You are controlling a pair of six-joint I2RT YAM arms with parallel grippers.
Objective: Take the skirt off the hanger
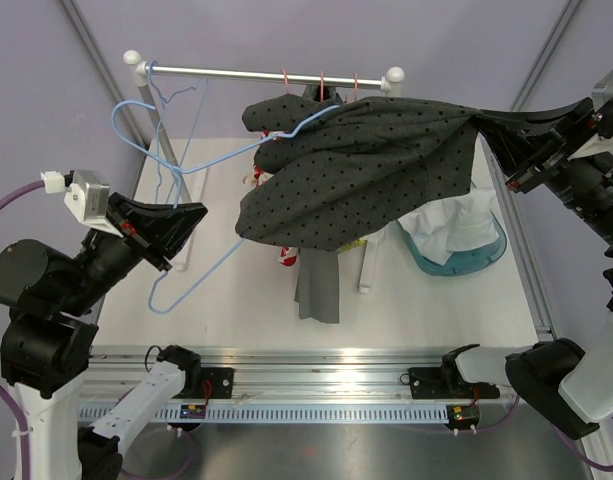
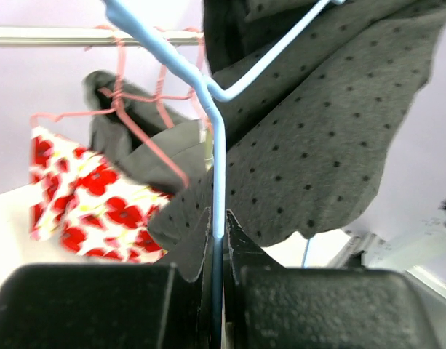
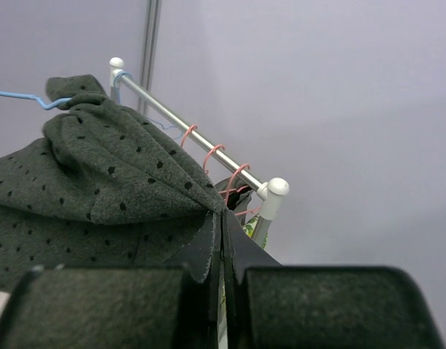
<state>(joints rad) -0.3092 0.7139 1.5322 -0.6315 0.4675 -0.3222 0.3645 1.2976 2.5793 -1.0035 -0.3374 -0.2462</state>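
Note:
The grey skirt with black dots (image 1: 366, 170) hangs stretched in the air in front of the rail, with one end still over the arm of the blue wire hanger (image 1: 212, 274). My left gripper (image 1: 191, 222) is shut on the hanger's wire. In the left wrist view the wire (image 2: 219, 167) runs straight up from between the jaws of the left gripper (image 2: 219, 233) to the skirt (image 2: 332, 131). My right gripper (image 1: 486, 125) is shut on the skirt's right edge. In the right wrist view the cloth (image 3: 99, 182) bunches into the closed right gripper (image 3: 223, 222).
A metal rail (image 1: 266, 72) on white posts crosses the back and carries pink hangers with other garments. These include a red floral one (image 2: 92, 203) and a plain grey one (image 1: 318, 285). A teal basin (image 1: 486, 255) with white cloth stands at the right. A thin blue hanger (image 1: 171, 100) hangs at the rail's left end.

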